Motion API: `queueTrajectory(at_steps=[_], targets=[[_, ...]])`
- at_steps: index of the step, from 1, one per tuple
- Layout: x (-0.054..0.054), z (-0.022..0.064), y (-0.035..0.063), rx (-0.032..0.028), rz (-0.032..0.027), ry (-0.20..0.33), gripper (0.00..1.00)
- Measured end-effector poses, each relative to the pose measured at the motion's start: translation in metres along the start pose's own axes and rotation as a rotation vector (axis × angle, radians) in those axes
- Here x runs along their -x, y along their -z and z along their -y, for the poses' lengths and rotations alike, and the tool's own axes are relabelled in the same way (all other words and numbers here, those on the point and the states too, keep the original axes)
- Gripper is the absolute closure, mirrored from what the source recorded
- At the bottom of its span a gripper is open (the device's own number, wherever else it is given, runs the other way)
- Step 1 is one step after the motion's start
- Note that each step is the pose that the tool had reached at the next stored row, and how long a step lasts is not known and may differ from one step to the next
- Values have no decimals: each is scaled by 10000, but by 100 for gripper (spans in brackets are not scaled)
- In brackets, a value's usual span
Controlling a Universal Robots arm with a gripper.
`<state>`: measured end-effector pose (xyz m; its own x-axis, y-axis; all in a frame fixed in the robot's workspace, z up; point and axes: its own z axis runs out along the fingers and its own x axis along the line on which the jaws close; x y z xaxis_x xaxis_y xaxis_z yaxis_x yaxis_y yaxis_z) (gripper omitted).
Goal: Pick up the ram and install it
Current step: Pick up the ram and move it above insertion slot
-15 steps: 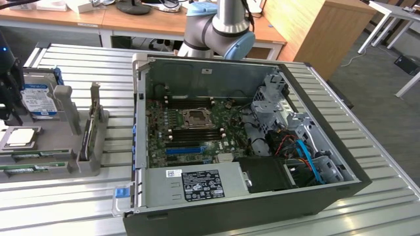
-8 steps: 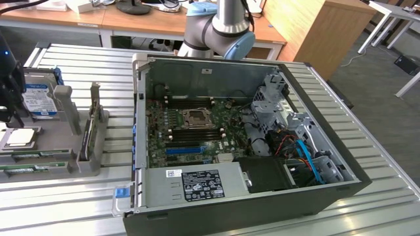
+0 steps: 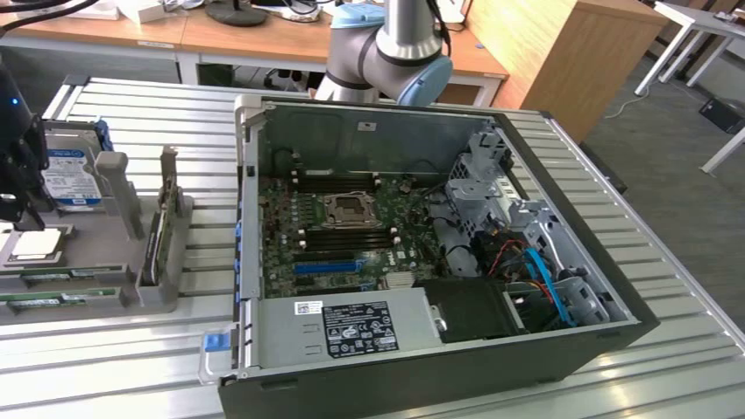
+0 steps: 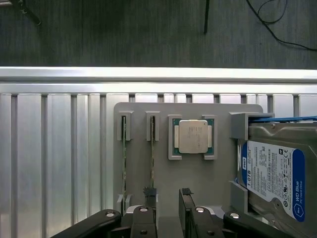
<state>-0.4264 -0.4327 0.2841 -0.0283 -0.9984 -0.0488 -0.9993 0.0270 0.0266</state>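
Observation:
Two ram sticks stand on edge in slots of a grey holder tray [image 4: 198, 173]: one ram [image 4: 124, 158] farther from the CPU chip and one ram [image 4: 152, 158] nearer to it. In the exterior view the sticks show as thin green strips [image 3: 58, 276] at the exterior view's left. My gripper [image 4: 168, 192] hangs open above the tray, holding nothing. One fingertip [image 4: 150, 191] sits over the end of the nearer stick and the other fingertip [image 4: 186, 191] over bare tray. In the exterior view the gripper [image 3: 17, 196] is a dark shape at the left edge.
A silver CPU chip [image 4: 193, 136] and a blue-labelled hard drive [image 4: 275, 178] share the tray. The open computer case [image 3: 385, 384] lies on the slatted metal table [image 3: 117, 367], with its motherboard [image 3: 338, 231], blue slot [image 3: 326, 264] and power supply [image 3: 349, 327] exposed.

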Motion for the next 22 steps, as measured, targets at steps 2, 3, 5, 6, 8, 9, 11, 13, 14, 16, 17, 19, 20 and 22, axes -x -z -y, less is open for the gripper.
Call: queueTrajectory(at_steps=[2,3,5,6,8,9,11,13,14,16,17,19,20,22], targets=[[0,0,-9,-4,2,0,68],[0,0,-11,-3,1,0,68],[0,0,-11,-1,1,0,68],[0,0,-11,-1,1,0,68],[-4,0,-13,-4,3,-1,68],[-15,0,-13,-4,17,-1,68],[-48,-1,-10,-1,50,1,68],[-79,-5,-9,-2,71,1,68],[-93,-6,-8,-2,76,2,68],[-118,-9,-7,-1,89,2,68],[-129,-9,-6,0,96,2,68],[-135,-9,-5,0,104,1,68],[-135,-9,-5,0,105,0,68],[-148,-8,-6,-1,106,3,68]])
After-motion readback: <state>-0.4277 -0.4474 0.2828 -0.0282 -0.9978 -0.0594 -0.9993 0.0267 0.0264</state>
